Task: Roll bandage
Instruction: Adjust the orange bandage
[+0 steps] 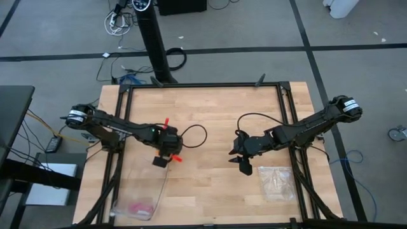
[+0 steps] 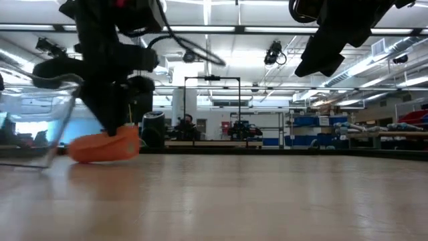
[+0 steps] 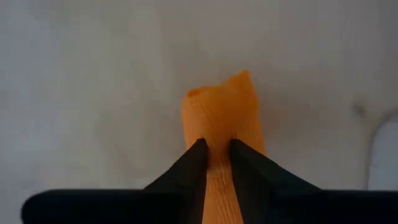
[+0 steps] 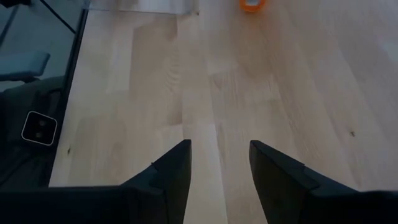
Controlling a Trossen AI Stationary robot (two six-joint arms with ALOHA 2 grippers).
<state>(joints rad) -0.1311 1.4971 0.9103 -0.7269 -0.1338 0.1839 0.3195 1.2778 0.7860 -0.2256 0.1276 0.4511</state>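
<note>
Right now I have the left gripper (image 3: 217, 155) pinched on the bandage (image 3: 221, 115), a rolled orange bundle resting on the table (image 1: 210, 121) directly beneath it. My right gripper (image 4: 219, 163) hangs apart, fingers spread, holding nothing.

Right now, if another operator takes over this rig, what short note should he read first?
Left tool: down at the table, fingers closed on the orange bandage, which is bunched into a short roll lying on the wood.
Right tool: open, holding nothing, raised above the table's right half.
Clear zip bag lies near the right arm; a clear container with a pink bundle sits at the front left.
Done: bandage gathered and gripped.
Left: I cannot tell how tight the roll is; check it, finish rolling, release.
</note>
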